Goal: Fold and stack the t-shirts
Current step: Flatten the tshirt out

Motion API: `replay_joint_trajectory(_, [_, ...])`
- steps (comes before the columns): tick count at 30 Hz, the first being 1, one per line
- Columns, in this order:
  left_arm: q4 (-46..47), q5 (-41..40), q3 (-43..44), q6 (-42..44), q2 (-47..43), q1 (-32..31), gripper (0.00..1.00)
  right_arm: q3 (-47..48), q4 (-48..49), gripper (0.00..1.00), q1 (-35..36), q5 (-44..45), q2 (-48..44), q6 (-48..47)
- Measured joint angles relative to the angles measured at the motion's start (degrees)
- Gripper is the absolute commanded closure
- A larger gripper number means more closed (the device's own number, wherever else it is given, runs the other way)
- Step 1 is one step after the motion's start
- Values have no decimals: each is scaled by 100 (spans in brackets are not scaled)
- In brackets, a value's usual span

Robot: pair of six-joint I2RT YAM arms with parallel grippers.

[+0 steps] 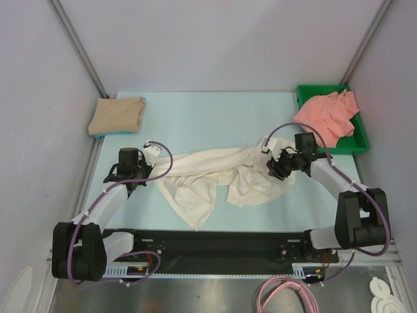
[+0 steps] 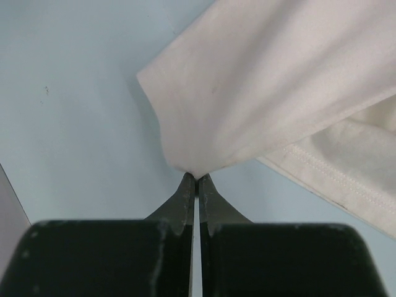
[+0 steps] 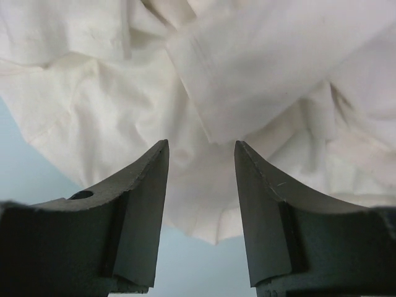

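A cream-white t-shirt (image 1: 215, 179) lies rumpled and stretched across the middle of the pale blue table. My left gripper (image 1: 151, 176) is at its left end, shut on a pinched corner of the cloth (image 2: 278, 93), with the tips (image 2: 197, 178) meeting on the fabric. At the shirt's right end my right gripper (image 1: 275, 169) stands open just over the bunched cream cloth (image 3: 247, 80), and its jaws (image 3: 201, 148) hold nothing. A tan-beige t-shirt (image 1: 117, 116) lies folded at the back left. A salmon-pink t-shirt (image 1: 329, 117) is heaped in the tray.
The green plastic tray (image 1: 319, 88) stands at the back right corner, with the pink shirt hanging over its rim. Grey walls and metal posts close in the table on three sides. Black arm bases and cables run along the near edge.
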Motion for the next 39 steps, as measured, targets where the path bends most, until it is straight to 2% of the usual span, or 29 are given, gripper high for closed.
replay_joint_trajectory(8, [11, 2, -2, 0, 0, 0, 100, 20, 275, 46, 863, 249, 76, 151])
replay_joint_trajectory(16, [11, 2, -2, 0, 0, 0, 100, 20, 833, 45, 1207, 850, 442, 363])
replay_joint_trajectory(20, [11, 2, -2, -2, 0, 0, 100, 4, 1353, 59, 1421, 1362, 566, 470])
replay_joint_trajectory(24, [11, 0, -2, -2, 0, 0, 100, -15, 1725, 94, 1569, 1727, 643, 538])
replay_joint_trajectory(26, [11, 0, -2, 0, -2, 0, 99, -20, 1805, 99, 1598, 1851, 654, 564])
replay_joint_trajectory(33, [17, 4, -11, -4, -63, 0, 100, 57, 1547, 100, 1390, 2020, 74, 560])
replay_joint_trajectory(39, [42, 9, -107, 11, -402, 0, 100, 1078, 946, 100, 841, 2015, -925, 614])
